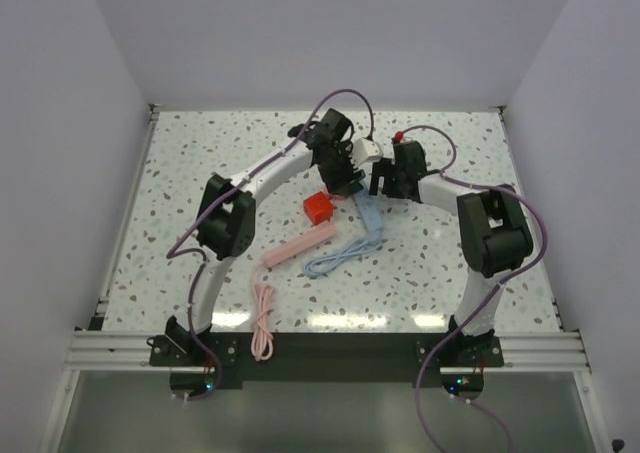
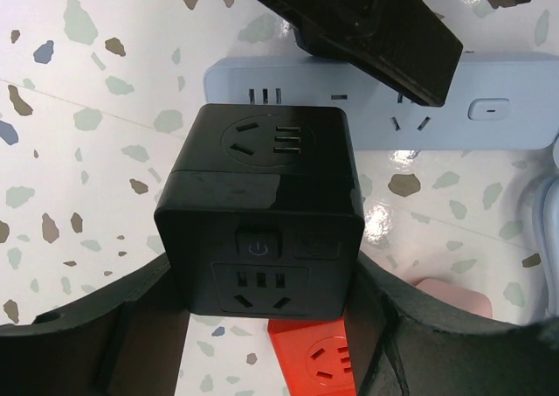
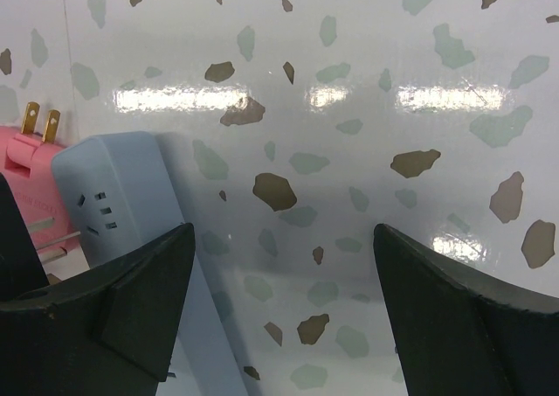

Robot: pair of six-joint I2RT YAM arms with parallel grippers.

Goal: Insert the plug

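Note:
In the left wrist view my left gripper (image 2: 271, 319) is shut on a black cube plug (image 2: 262, 195) with sockets on its faces; the cube's prongs are hidden. Just beyond the cube a pale blue power strip (image 2: 507, 107) lies on the table. From above, the left gripper (image 1: 343, 178) hovers over the far end of the blue strip (image 1: 368, 213). My right gripper (image 1: 382, 181) stands close beside it. The right wrist view has the right gripper (image 3: 284, 265) open over bare table, with the blue strip (image 3: 113, 195) at its left finger.
A red cube adapter (image 1: 319, 208) sits left of the blue strip. A pink power strip (image 1: 300, 245) with a coiled pink cable (image 1: 262, 323) lies nearer the front edge. A pink plug with brass prongs (image 3: 26, 142) shows at the left of the right wrist view. The blue strip's cable (image 1: 335, 261) loops beside the pink strip.

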